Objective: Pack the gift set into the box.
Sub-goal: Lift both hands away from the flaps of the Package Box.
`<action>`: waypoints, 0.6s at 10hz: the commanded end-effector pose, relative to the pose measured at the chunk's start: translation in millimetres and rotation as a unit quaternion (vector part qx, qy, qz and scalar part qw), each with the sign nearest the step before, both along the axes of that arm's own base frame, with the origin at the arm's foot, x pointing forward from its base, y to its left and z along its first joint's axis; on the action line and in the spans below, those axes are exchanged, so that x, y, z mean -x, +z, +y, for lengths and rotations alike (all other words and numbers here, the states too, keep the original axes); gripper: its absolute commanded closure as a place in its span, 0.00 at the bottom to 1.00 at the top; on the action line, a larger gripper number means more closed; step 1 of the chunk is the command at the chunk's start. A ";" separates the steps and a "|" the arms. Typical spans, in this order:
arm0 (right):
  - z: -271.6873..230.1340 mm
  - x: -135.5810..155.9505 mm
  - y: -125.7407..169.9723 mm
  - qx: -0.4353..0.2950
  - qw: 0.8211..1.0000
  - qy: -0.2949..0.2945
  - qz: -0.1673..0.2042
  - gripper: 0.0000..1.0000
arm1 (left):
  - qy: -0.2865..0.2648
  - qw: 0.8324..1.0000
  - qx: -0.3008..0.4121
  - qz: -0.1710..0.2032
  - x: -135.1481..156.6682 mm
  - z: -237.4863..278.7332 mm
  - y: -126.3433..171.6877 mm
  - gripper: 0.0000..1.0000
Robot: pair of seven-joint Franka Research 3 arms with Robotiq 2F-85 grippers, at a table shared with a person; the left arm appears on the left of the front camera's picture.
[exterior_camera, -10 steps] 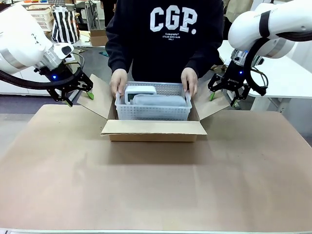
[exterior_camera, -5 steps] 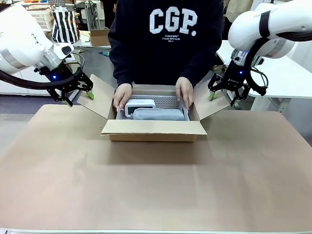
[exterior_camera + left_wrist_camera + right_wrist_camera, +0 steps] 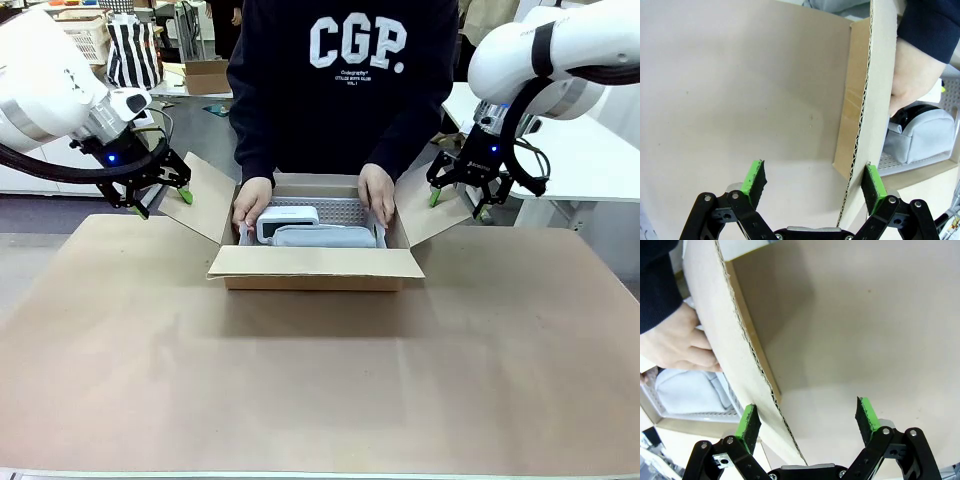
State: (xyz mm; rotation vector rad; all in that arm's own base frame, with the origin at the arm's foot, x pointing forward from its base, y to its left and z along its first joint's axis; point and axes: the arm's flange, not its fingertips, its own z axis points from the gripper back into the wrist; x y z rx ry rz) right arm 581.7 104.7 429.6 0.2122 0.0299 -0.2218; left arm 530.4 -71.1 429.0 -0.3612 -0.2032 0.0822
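brown-papered table (image 3: 320,380) carries the large brown corrugated cardboard box (image 3: 315,270) with the flat grey gift set (image 3: 322,236) inside, so left gripper (image 3: 163,202) and right gripper (image 3: 457,205), fingers apart, should brace its side flaps outward, steadily.

The box's (image 3: 316,266) near wall hides the lower part of the gift set (image 3: 322,237).

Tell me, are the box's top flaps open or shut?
Open: the box has side flaps splayed outward, near flap folded down, and the gift set showing inside.

Brown box (image 3: 315,266), grey gift set (image 3: 327,237)
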 end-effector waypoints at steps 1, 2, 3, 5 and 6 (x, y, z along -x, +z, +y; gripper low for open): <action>0.4 -0.4 3.0 0.011 1.000 -0.006 0.002 0.00 | 0.008 1.000 -0.009 -0.001 1.9 -0.6 2.0 0.00; 0.4 -0.4 3.0 0.011 1.000 -0.006 0.002 0.00 | 0.008 1.000 -0.009 -0.001 1.9 -0.6 2.0 0.00; 0.4 -0.4 3.0 0.011 1.000 -0.006 0.002 0.00 | 0.008 1.000 -0.009 -0.001 1.9 -0.6 2.0 0.00; 0.4 -0.4 3.0 0.011 1.000 -0.006 0.002 0.00 | 0.008 1.000 -0.009 -0.001 1.9 -0.6 2.0 0.00; 0.4 -0.4 3.0 0.011 1.000 -0.006 0.002 0.00 | 0.008 1.000 -0.009 -0.001 1.9 -0.6 2.0 0.00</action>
